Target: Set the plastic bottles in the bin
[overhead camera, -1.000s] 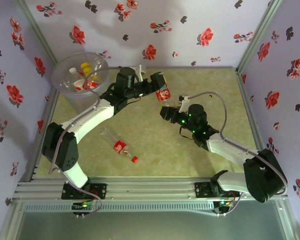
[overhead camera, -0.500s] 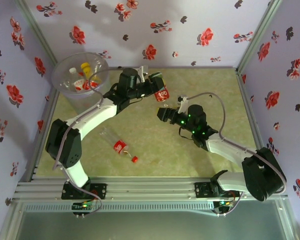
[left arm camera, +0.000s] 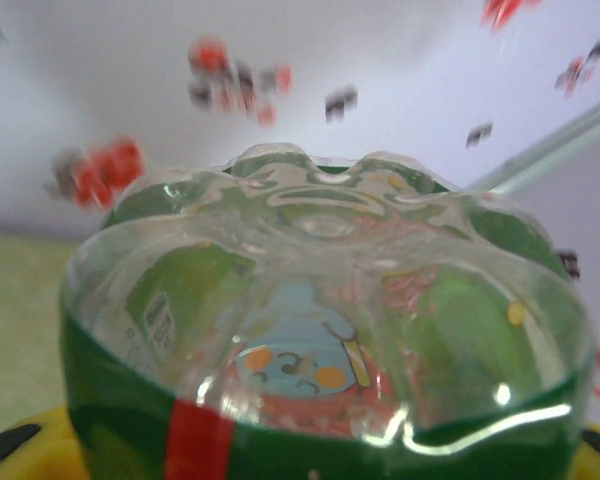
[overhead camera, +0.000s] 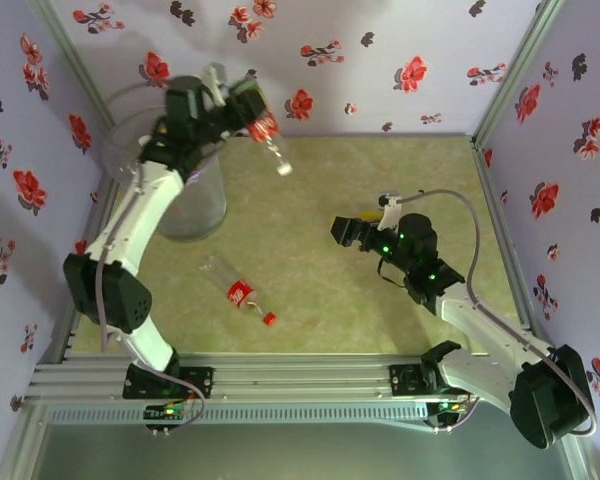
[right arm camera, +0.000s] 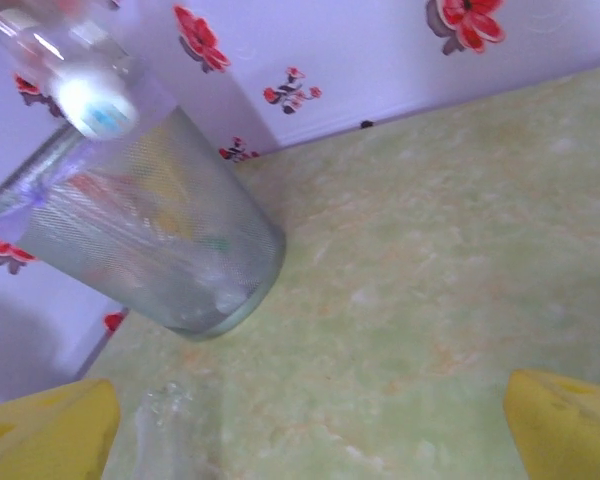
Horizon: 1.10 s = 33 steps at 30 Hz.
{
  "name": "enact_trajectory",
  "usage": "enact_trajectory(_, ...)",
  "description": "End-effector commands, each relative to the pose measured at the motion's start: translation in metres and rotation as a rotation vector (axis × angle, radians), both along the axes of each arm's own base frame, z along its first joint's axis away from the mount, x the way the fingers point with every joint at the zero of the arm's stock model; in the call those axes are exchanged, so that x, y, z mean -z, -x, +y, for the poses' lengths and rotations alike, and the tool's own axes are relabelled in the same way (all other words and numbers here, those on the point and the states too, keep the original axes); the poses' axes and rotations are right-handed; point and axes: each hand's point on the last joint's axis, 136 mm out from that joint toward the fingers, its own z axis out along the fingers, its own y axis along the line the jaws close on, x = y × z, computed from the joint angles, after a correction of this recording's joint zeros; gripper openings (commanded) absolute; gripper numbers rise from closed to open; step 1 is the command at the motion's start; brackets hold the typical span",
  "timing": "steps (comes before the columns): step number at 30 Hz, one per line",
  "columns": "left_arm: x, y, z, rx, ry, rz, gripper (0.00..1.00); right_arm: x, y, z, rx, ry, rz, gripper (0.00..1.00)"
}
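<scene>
Two bottles are outside the bin (overhead camera: 195, 205), which stands in the upper left of the top view. We see one bottle (overhead camera: 262, 127) clamped in the left gripper (overhead camera: 248, 110) just right of the bin's rim, white cap lower right, and a second bottle (overhead camera: 238, 293) lying on the table (overhead camera: 310, 300) at lower centre-left. The right gripper (overhead camera: 345, 232) hangs right of centre, jaws wide apart and holding nothing.
</scene>
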Motion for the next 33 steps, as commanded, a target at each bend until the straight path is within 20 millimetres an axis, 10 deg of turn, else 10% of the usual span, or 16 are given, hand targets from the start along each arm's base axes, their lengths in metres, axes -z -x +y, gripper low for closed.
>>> enact_trajectory(1,-0.053,0.02,0.05,-0.073,-0.083,-0.091,0.39,0.041,0.002,-0.009,0.02,0.082,0.092,0.99)
enact_trajectory(7,-0.095,0.025,0.151,-0.309,-0.163,-0.142,0.3,0.063,-0.003,-0.005,0.005,0.096,0.143,0.99)
enact_trajectory(14,-0.076,0.032,0.259,-0.636,-0.371,-0.1,0.22,0.074,-0.002,-0.001,-0.019,0.113,0.166,0.99)
enact_trajectory(21,-0.033,0.031,0.295,-0.795,-0.524,-0.051,0.22,0.079,0.003,0.0,-0.032,0.104,0.189,0.99)
enact_trajectory(33,0.054,0.012,0.302,-0.712,-0.674,0.213,0.22,0.087,0.005,-0.005,-0.013,0.123,0.207,0.99)
